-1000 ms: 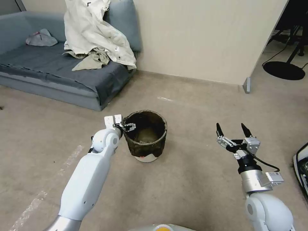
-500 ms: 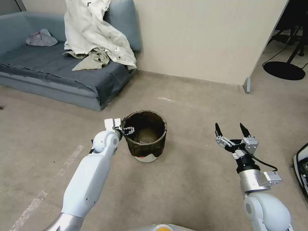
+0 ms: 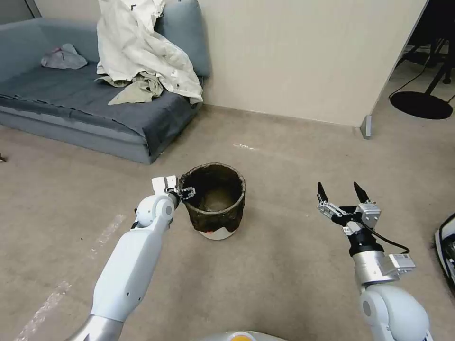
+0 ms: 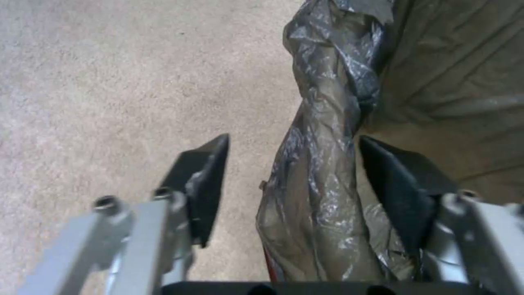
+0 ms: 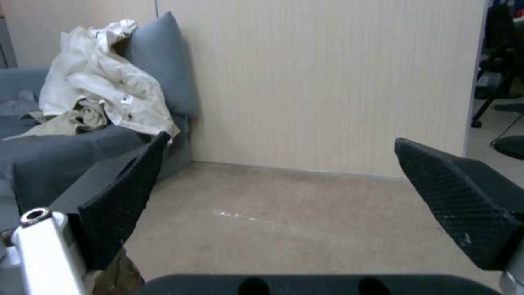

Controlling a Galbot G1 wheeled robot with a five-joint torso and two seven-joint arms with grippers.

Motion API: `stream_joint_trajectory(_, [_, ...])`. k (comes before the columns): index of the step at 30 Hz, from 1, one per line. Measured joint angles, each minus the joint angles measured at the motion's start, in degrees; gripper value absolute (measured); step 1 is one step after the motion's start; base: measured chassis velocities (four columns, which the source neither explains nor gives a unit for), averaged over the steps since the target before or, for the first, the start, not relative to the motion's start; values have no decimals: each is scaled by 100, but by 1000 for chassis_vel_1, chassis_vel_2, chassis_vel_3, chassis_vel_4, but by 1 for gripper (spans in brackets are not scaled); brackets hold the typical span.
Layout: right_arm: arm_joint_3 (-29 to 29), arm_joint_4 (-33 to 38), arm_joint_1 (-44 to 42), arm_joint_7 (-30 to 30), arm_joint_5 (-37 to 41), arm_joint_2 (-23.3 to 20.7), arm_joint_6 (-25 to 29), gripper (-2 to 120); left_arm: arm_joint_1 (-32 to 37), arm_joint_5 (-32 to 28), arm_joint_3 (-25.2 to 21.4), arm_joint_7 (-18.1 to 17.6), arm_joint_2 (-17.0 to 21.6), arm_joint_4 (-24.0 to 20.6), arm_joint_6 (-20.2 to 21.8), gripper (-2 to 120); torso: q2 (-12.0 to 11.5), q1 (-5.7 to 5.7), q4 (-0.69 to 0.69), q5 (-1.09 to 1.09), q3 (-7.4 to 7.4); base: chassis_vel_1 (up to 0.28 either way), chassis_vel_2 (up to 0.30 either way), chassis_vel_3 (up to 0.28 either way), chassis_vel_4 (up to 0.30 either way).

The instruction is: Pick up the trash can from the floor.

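Trash can upright, crinkled dark bag over rim; left pincer spread astride rim, ungripped

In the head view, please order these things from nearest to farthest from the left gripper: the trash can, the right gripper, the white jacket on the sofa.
1. The trash can: the left gripper is at its rim on the robot's left side.
2. The right gripper: off to the right, above the floor.
3. The white jacket: far back on the sofa.
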Motion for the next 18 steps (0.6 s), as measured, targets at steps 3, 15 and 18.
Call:
stream_joint_trajectory(3, [0, 0, -2, 0, -1, -2, 4, 100, 8, -7, -6, -5, -1, -20, 0, 45, 0, 0, -1, -1, 0, 0, 0, 0, 0])
stream_joint_trajectory(15, [-6, 0, 9, 0, -2, -20, 9, 100, 49, -184, -122, -77, -1, -212, 21, 3, -1, 0, -2, -6, 3, 0, 0, 0, 0])
stream_joint_trajectory(18, [-9, -1, 9, 1, -3, -23, 9, 100, 79, -253, -184, -135, 15, -377, 22, 1, -1, 1, -2, -5, 3, 0, 0, 0, 0])
